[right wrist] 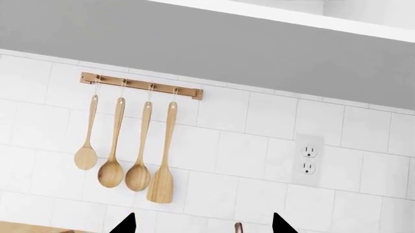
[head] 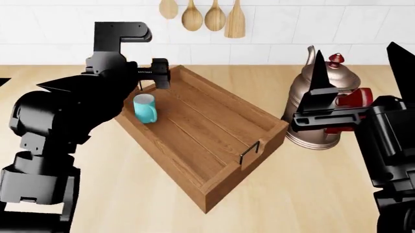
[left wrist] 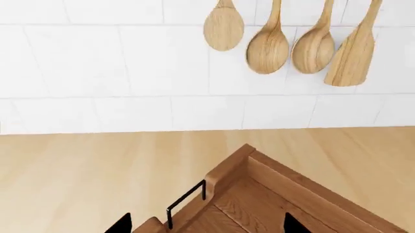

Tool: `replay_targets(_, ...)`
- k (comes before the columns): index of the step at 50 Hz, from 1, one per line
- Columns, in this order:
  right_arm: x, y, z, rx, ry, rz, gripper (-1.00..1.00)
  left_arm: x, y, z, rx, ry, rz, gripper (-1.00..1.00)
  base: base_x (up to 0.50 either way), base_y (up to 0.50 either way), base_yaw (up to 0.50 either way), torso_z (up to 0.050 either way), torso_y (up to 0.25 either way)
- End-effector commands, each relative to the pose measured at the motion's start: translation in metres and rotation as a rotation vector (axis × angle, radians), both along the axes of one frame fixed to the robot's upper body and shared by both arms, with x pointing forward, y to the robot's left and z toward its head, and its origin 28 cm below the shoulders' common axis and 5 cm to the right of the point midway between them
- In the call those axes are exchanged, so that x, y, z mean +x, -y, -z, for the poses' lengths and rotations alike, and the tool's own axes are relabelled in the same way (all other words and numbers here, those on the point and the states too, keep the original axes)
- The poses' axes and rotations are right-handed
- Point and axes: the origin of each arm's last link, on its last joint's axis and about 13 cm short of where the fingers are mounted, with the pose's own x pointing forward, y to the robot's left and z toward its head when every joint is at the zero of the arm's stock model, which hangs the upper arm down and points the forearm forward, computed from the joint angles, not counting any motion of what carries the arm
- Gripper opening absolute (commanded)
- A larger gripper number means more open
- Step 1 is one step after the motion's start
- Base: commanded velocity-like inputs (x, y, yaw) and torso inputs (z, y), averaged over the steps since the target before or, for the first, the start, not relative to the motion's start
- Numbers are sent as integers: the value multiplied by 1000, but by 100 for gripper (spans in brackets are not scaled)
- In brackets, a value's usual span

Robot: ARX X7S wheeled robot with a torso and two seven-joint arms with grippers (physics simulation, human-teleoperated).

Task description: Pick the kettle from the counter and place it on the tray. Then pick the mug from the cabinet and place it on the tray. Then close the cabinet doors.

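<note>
Left end effector (head: pixel 161 74) hangs over the far-left corner of the tray (head: pixel 224 182), its dark fingers spread apart with nothing between them; in the left wrist view only the two black fingertips (left wrist: pixel 120 224) show, straddling the tray's corner and one thin black wire handle (left wrist: pixel 184 202). Right end effector (head: pixel 321 82) stands raised beside the kettle (head: pixel 310 104), one pointed finger rising in front of the copper body near the spout; its tips (right wrist: pixel 126 224) appear apart in the right wrist view, holding nothing, though whether any finger touches the kettle cannot be told. That kettle sits upright on the light wood-grain surface (head: pixel 129 194), just beside the tray's right side and not in it, with its red knob (head: pixel 335 59) and dark red handle (head: pixel 353 99) showing behind the arm. A turquoise mug (head: pixel 145 108) stands upright inside the tray near its left end, loop handle turned toward the front. This tray lies at an angle on the surface, its second wire handle (head: pixel 250 151) at the near-right end. On the white tiled wall (right wrist: pixel 246 160) behind, four wooden utensils (right wrist: pixel 123 155) hang from a wooden rail (right wrist: pixel 141 86), and a white outlet (right wrist: pixel 308 160) sits to their right.
</note>
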Motion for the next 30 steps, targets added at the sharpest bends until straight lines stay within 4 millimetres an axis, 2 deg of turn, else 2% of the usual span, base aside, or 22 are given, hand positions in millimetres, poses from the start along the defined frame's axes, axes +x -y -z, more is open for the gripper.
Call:
replay_targets(1,-3,0,-4,-6,9,-3,100,-36,-2,-59,-83,192,81,100,0,0,0,0,0)
replay_targets(7,-13,-2,-15,-11,-4,-24,100,-72,-5,-82,-113,302,137,100,0,0,0,0,0)
replay_targets(13,-27,0,-26,-18,-61,-41,100,-103,-10,-82,-111,358,167,100,0,0,0,0,0)
replay_targets(22,-35,8,-31,-7,-148,-14,100,-114,-17,-75,-114,367,169,100,0,0,0,0,0)
replay_targets(30,-29,23,-25,9,-230,34,100,-119,-20,-70,-113,370,168,100,0,0,0,0,0)
